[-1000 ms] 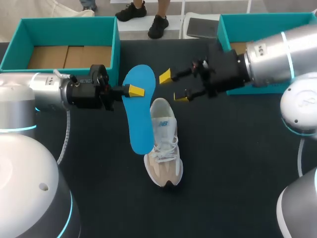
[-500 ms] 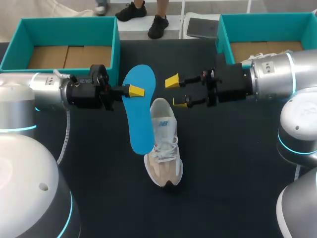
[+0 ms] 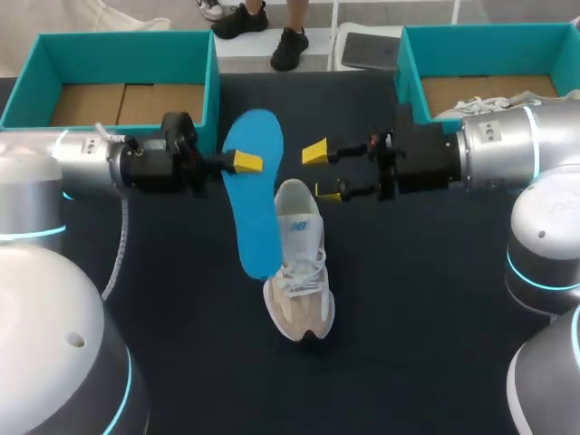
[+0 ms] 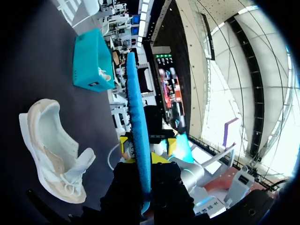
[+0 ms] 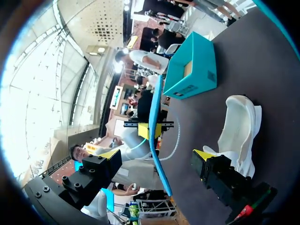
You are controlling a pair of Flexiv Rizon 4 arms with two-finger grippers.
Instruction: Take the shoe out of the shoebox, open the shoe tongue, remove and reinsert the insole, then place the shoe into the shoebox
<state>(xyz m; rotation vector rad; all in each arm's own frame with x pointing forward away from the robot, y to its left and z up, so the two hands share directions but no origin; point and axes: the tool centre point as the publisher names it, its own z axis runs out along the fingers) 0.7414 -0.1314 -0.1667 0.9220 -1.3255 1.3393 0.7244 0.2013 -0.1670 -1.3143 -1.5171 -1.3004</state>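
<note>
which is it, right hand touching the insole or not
Apart. The head view shows dark table between the right hand's yellow tips and the insole's edge; only the left hand holds it.

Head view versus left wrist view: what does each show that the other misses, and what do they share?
Only the head view shows the left box with its cardboard floor, and the broad flat face of the blue insole. Only the left wrist view shows that insole edge-on, a thin strip clamped in the left gripper, and the shoe from its side. Both show the insole, the shoe on the table, the right box and the open right gripper.
</note>
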